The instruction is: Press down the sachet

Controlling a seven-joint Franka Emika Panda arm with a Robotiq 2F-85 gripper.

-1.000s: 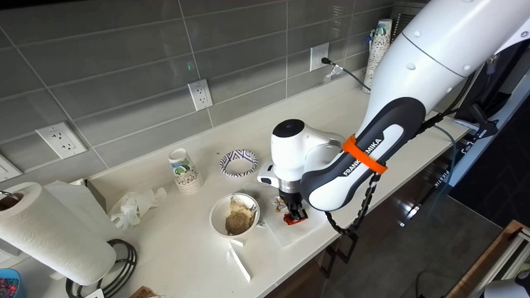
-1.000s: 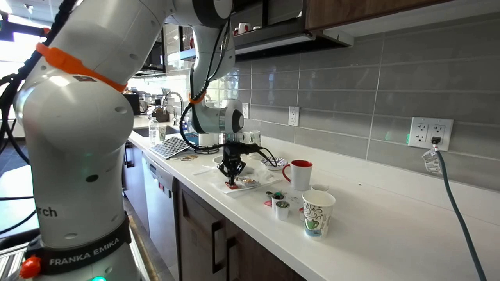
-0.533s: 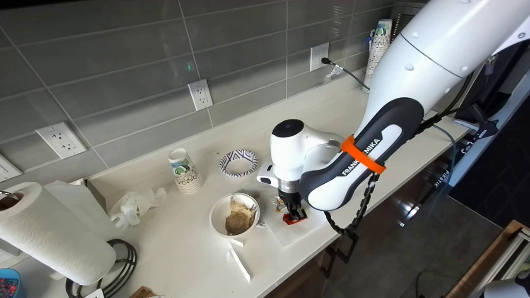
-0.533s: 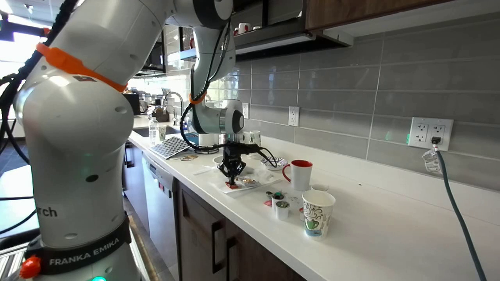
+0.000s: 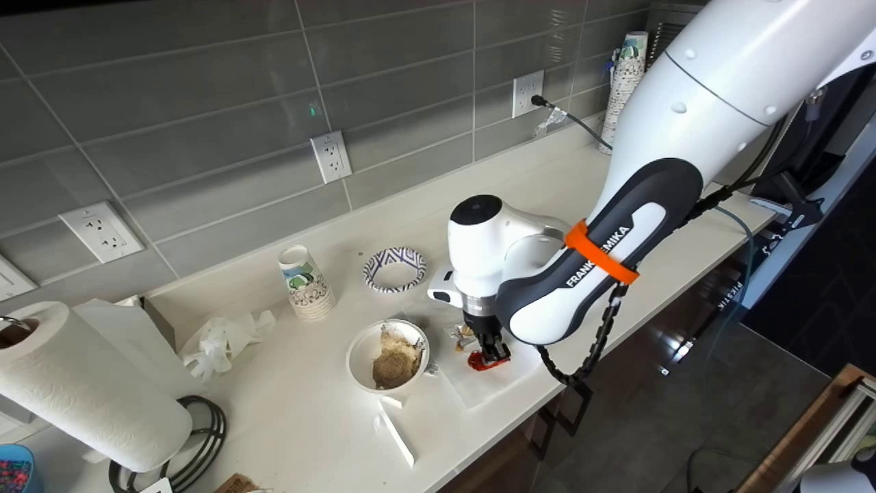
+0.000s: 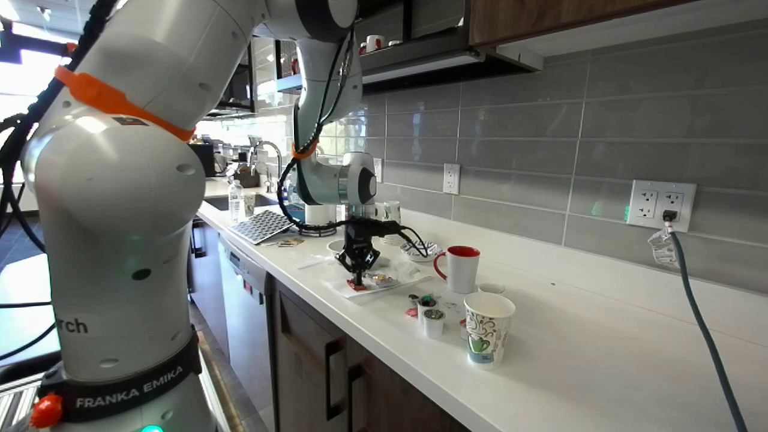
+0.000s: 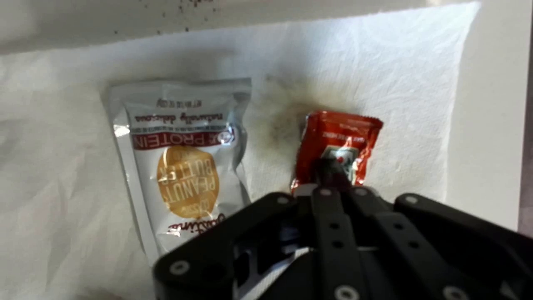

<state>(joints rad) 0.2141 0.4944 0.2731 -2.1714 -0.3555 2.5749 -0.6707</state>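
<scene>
A small red sachet (image 7: 345,127) lies flat on a white paper towel (image 7: 408,83) in the wrist view, its lower part hidden behind my gripper. My gripper (image 7: 333,168) points down at it, shut with its fingertips together and nothing held between them. In both exterior views the tips stand over the red sachet (image 5: 481,363) (image 6: 355,287); whether they touch it or hover just above, I cannot tell. Beside it on the same towel is a larger silver peanut butter sachet (image 7: 187,166), apart from the gripper.
A white bowl (image 5: 356,366) of tan and brown powder stands close by the towel, with a patterned paper bowl (image 5: 373,274) and stacked cups (image 5: 308,287) behind. A red-handled mug (image 6: 463,271), small pods (image 6: 433,325) and a paper cup (image 6: 489,336) are also on the counter.
Over the last half second my gripper has shifted very slightly sideways above the red sachet. It has stayed shut, and the sachets lie where they were.
</scene>
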